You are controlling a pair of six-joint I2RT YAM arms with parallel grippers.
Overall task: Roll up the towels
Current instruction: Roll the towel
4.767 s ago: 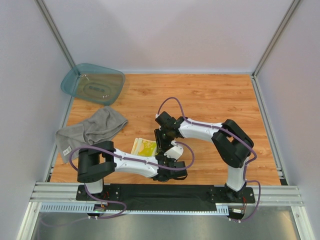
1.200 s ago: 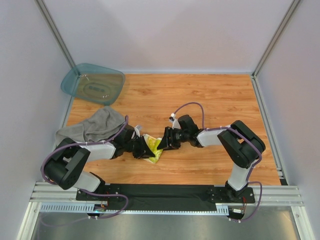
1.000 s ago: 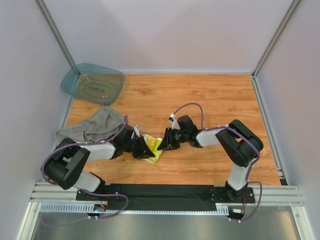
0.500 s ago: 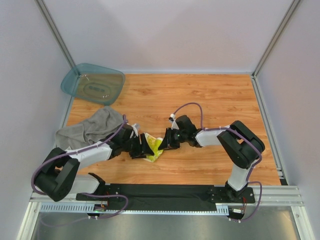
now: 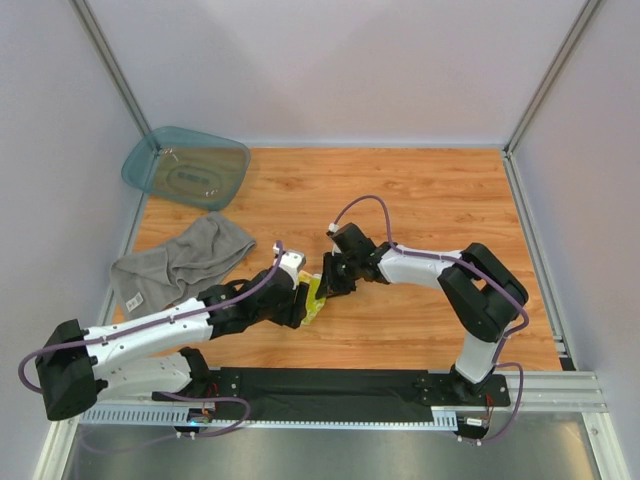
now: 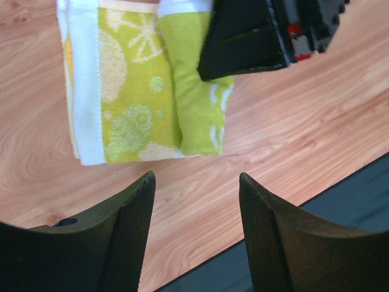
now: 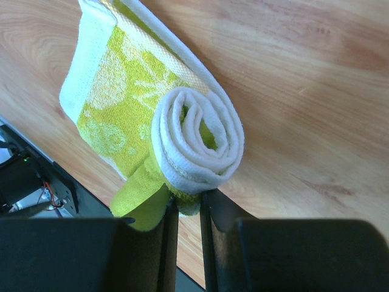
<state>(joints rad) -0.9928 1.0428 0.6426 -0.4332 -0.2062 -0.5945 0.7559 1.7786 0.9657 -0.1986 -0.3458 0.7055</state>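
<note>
Right gripper (image 7: 187, 234) is pinched narrow on my small yellow-and-white patterned cloth (image 7: 194, 143), with the jaws clamped on the lower edge of its rolled end. The cloth is part rolled: a tight spiral at my right fingers (image 7: 214, 231), the rest flat on the wooden table (image 5: 430, 200). It sits toward the table's near edge, a bit left of centre. My left gripper (image 6: 194, 234) stands wide with only bare wood between its fingers, just at the near side of the cloth's flat part and apart from it. In the top view both my grippers meet at the cloth, the left from the near-left and the right from the right. The large plain grey terry towel (image 5: 180, 262) lies crumpled and unrolled near the table's left edge, well apart from both grippers, its small white tag (image 5: 134, 299) at the near end. The translucent teal plastic tub (image 5: 185, 165) is at the far-left corner.
</note>
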